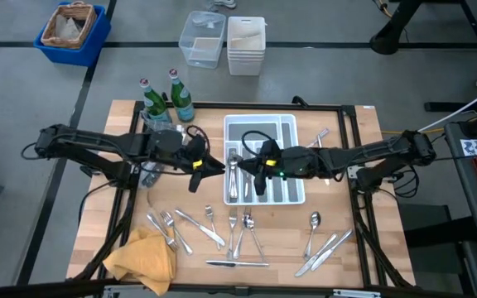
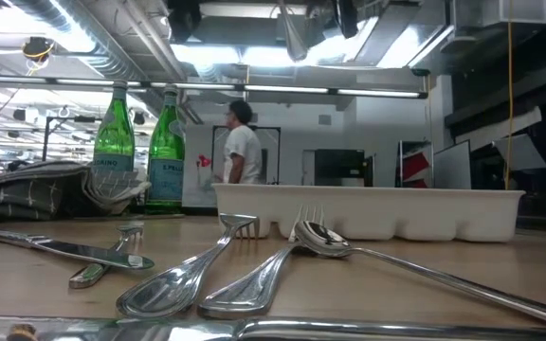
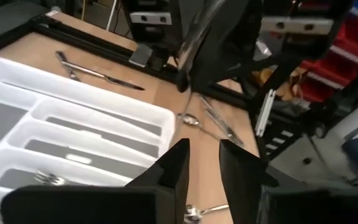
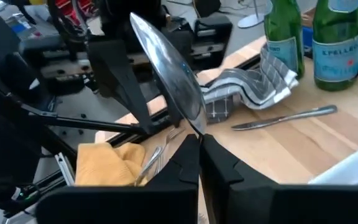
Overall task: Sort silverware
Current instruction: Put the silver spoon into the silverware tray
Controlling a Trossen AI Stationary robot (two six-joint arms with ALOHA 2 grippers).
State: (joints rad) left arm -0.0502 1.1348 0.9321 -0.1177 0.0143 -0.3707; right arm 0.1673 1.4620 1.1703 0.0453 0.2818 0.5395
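Now the right tool (image 4: 200, 144) pinches a spoon (image 4: 169, 71), its bowl upright above the fingertips.

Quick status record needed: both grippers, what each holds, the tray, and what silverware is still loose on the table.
right gripper: shut on a spoon, raised over the white tray
left gripper: open, empty, by the tray's left edge, facing the right gripper
tray contents: a few pieces in the left compartments; a fork shows in one
loose silverware: many forks, spoons and knives on the near part of the table; one knife near the green bottles
other: yellow cloth at the near left corner
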